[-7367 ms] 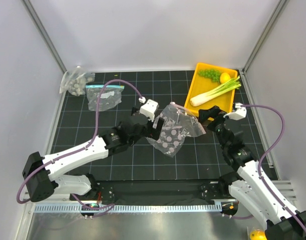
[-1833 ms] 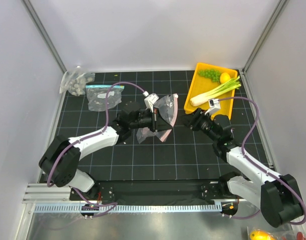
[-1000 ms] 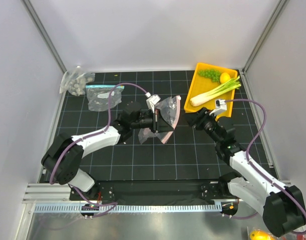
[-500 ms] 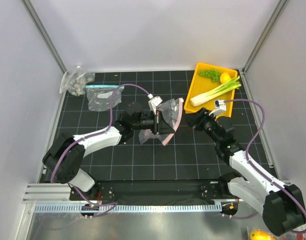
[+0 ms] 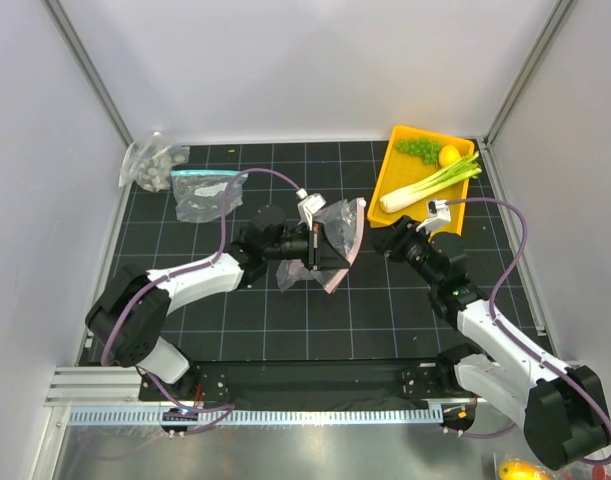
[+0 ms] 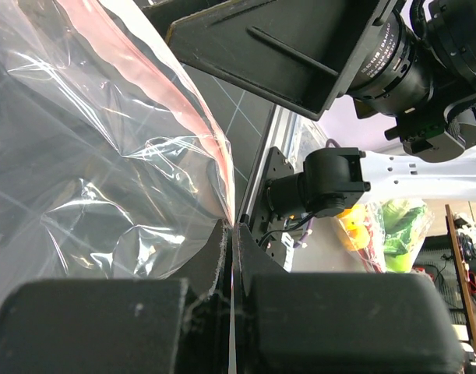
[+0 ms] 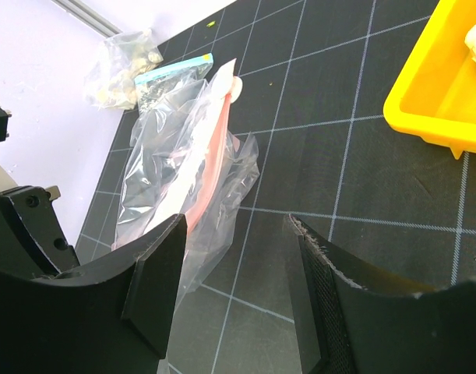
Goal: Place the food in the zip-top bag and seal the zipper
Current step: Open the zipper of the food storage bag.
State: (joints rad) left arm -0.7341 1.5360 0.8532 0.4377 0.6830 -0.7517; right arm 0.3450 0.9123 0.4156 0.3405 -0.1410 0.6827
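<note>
Both fingers of the left gripper [image 6: 231, 265] are pinching the zip-top bag [image 6: 105, 156] by its edge; the bag is hanging just ahead of the right gripper [image 7: 236, 265], whose jaws are standing apart.

A yellow tray [image 5: 384, 170] sits far right, a blue-zippered bag [image 5: 205, 195] and bunched dotted bag [image 5: 150, 166] far left

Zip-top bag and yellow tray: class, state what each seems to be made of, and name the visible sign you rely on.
Zip-top bag: thin clear plastic film, glossy; it crinkles, glints, and the black mat shows through. Its zipper: a pink-red strip, probably thicker plastic. Yellow tray: likely rigid moulded plastic, smooth with a slight sheen and a rounded rim.
</note>
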